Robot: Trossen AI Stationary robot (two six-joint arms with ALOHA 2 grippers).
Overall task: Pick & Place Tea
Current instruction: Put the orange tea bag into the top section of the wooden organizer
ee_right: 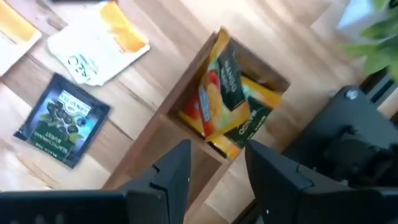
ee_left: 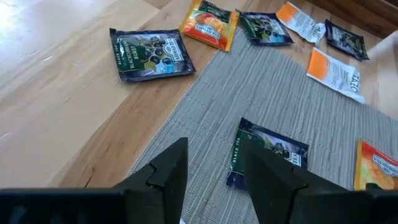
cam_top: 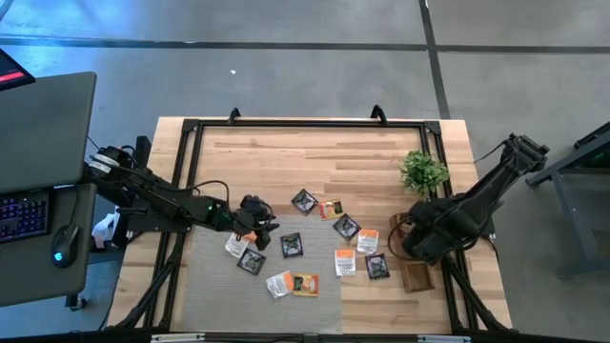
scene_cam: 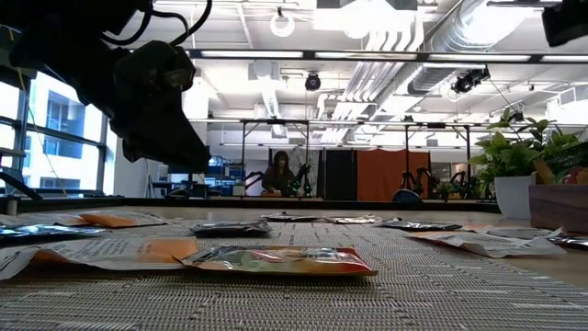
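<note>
Right wrist view shows the right pincer (ee_right: 214, 171) parted with nothing in it, hanging just over the wooden tray (ee_right: 186, 134), where an orange-yellow sachet (ee_right: 227, 93) is already standing on edge, so a drop-off looks just done. The other sachets (cam_top: 315, 243) are seen scattered on the grey mat (cam_top: 205, 286) and the counter (cam_top: 276, 152), left of the tray. The left pincer (ee_left: 214, 171) is held open low over the mat, nothing gripped, a black sachet (ee_left: 267, 155) just ahead. Next, probably: lowered over that sachet's edge and closed.
</note>
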